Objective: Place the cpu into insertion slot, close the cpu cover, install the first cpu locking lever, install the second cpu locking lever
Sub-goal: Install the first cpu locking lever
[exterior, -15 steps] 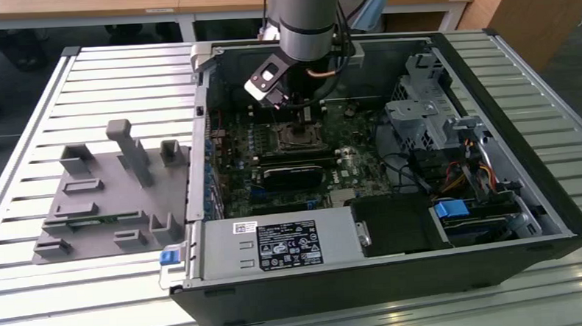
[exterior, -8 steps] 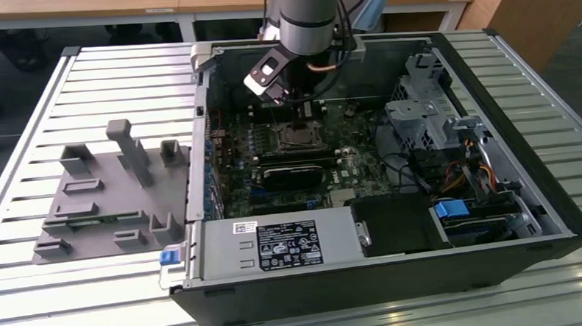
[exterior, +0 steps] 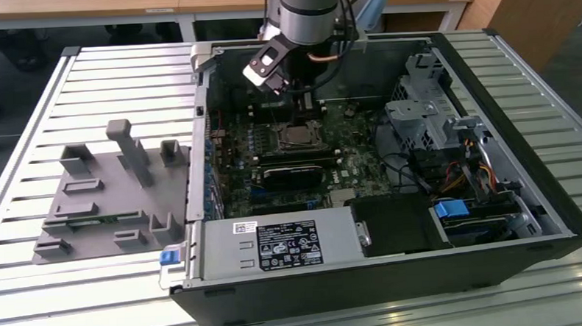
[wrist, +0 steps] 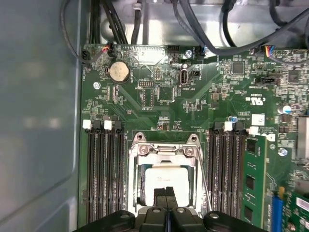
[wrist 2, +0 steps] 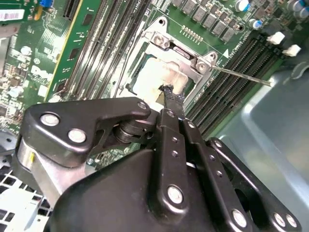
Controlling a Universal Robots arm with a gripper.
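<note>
Black metal fingers (wrist: 161, 195), pressed together, hang right over the pale silvery square cpu (wrist: 166, 176) I see inside its silvery cover frame (wrist: 166, 151).

RAM slots (wrist: 104, 179) flank insertion slot (wrist: 142, 186); lever (wrist 2: 241, 76) juts out beside.

cpu (wrist: 166, 176): small flat square with a pale silvery-beige top, lying flat and face-up inside the insertion slot (wrist: 140, 188) (black socket on the green board (wrist: 159, 104), only its dark edge shows round the chip). cpu cover (wrist: 164, 151): thin silvery frame, looks laid flat around the chip, its cut-out middle leaving the pale top bare. One locking lever (wrist 2: 241, 76): thin metal rod beside the socket, free end angled out over the long slots (wrist 2: 227, 82); latched or not, can't tell.
</note>
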